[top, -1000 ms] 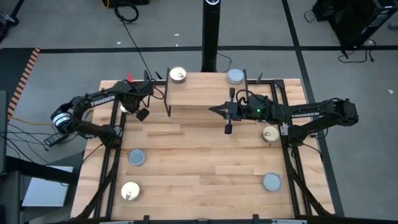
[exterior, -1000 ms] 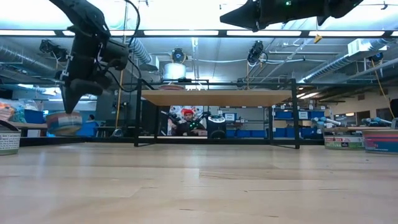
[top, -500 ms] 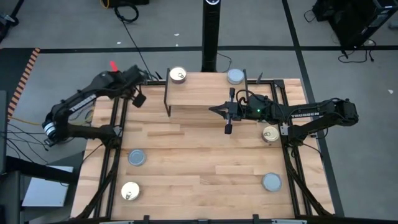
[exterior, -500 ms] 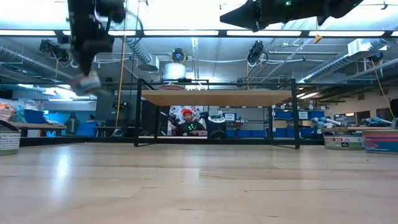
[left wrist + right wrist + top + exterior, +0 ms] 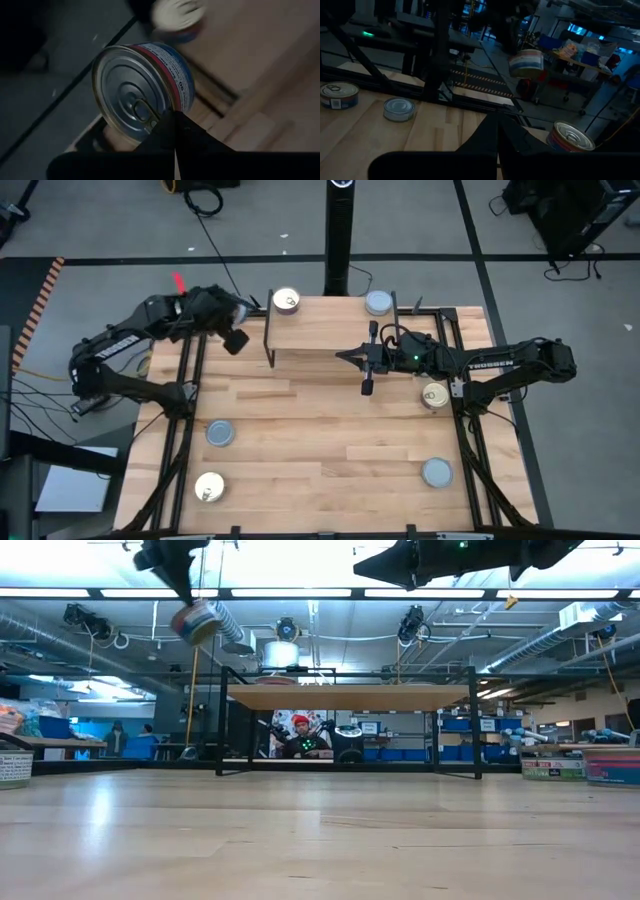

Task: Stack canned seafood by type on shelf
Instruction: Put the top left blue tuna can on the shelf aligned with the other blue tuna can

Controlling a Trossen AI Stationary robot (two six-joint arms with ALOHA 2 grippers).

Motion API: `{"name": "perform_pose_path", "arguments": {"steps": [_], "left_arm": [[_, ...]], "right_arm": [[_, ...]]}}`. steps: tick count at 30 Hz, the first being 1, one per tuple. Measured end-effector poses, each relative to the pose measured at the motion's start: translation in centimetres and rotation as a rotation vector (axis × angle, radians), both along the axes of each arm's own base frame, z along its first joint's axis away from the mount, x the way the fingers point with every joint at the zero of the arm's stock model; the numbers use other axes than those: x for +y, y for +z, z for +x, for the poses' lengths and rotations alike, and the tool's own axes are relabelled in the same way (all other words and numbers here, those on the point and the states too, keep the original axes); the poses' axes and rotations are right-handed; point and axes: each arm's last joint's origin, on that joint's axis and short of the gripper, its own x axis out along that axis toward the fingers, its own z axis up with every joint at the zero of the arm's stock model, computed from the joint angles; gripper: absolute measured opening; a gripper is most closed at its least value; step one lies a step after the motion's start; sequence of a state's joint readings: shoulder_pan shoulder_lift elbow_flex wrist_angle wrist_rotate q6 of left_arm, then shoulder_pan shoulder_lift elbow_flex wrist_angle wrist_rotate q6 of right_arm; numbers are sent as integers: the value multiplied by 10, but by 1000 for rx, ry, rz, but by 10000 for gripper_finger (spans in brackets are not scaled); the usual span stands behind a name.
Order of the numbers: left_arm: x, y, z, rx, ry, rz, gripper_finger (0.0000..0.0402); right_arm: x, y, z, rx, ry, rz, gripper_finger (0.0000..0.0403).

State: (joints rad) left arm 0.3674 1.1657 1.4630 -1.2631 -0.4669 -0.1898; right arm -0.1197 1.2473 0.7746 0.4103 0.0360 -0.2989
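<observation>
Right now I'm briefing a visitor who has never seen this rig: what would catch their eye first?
Probably the tin held high in the air in the shut left gripper, off the shelf's left end. Next, the right gripper, shut and empty, hovering by the shelf's front edge. Then the tins scattered around the table, two at the shelf's back corners.

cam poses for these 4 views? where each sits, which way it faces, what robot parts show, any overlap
High: overhead, straight down; both arms, shelf, loose tins.
Low: tabletop height, level toward the shelf; arms enter from above.
Left wrist: past the left gripper, shut on a pull-tab tin.
Right wrist: past the shut right gripper, across the table.
Shared: low and right wrist both show that tin held aloft.
</observation>
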Motion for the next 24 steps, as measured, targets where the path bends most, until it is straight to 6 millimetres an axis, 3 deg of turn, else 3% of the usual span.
{"name": "perform_pose_path", "arguments": {"steps": [7, 16, 24], "left_arm": [[-16, -10, 48, 52, -183, -33, 0], [-10, -27, 111, 225, -339, -22, 0], [1, -47, 134, 356, -347, -36, 0]], "right_arm": [[0, 0, 0, 0, 0, 0, 6], [0, 0, 0, 5, 0, 1, 6], [0, -1, 0, 14, 0, 2, 6]]}}
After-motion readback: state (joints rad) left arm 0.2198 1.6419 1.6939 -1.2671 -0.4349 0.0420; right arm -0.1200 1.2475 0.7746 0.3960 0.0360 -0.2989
